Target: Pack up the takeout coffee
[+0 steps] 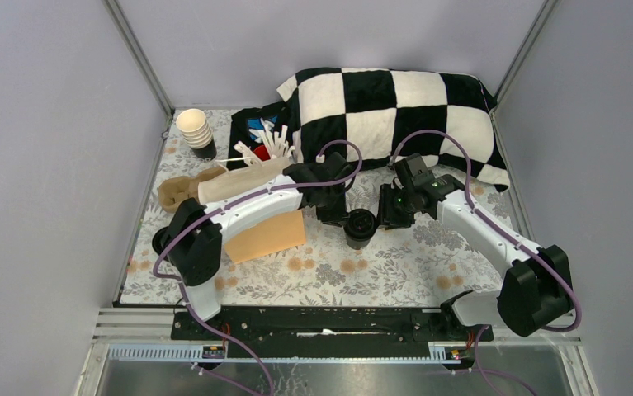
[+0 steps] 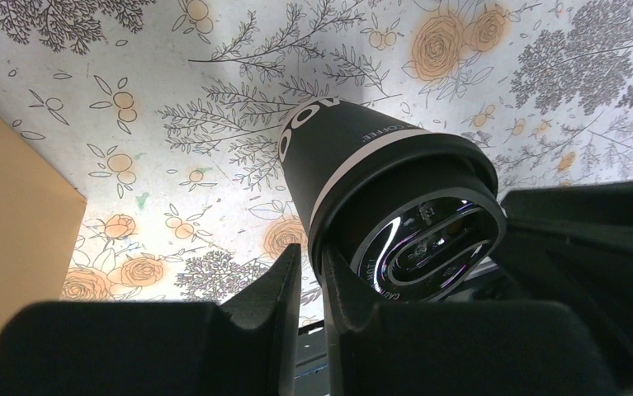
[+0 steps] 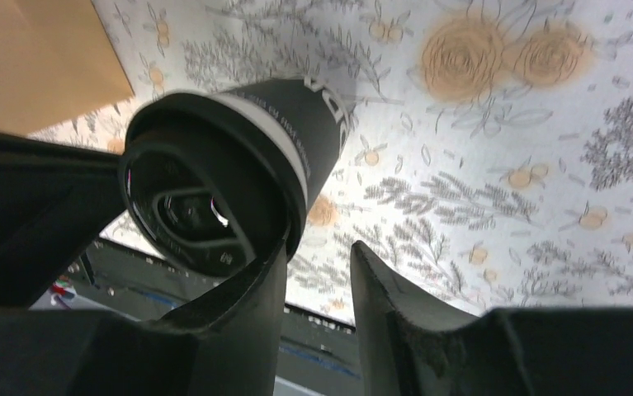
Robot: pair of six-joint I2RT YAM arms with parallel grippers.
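Floral-printed cloth covers the table (image 1: 395, 264), which is boxed in by plain grey walls, with a black-and-white chequered cushion (image 1: 395, 115) lying across the back. Near the middle of the cloth stands the takeout coffee (image 1: 360, 227), upright, with its black lid (image 2: 428, 239) on and both arms closed in on it from either side.

The left gripper (image 2: 311, 262) has its fingers drawn almost together, with only a thin slit between them and nothing inside it. The cup sits just outside them, and the nearer finger is right at the lid's rim. The right gripper (image 3: 319, 257) mirrors this from the other side. Its fingers stand a little apart and hold nothing, and the cup lies beyond one finger, which meets the lid's edge. Neither gripper, then, has the cup between its fingers. They bracket the lid from outside, which looks like a way to steady the cup or press the lid home — a judgement, not something the views settle.

A tan paper bag stands just beside the cup under the left arm. Well apart, at the far left corner, stand a stack of pale cups (image 1: 193, 128) and a red cup of white sticks (image 1: 267, 147), with a crumpled brown paper piece (image 1: 185, 191) nearer. That brown piece may be what the coffee is to be packed into — if so, packing is not yet done.
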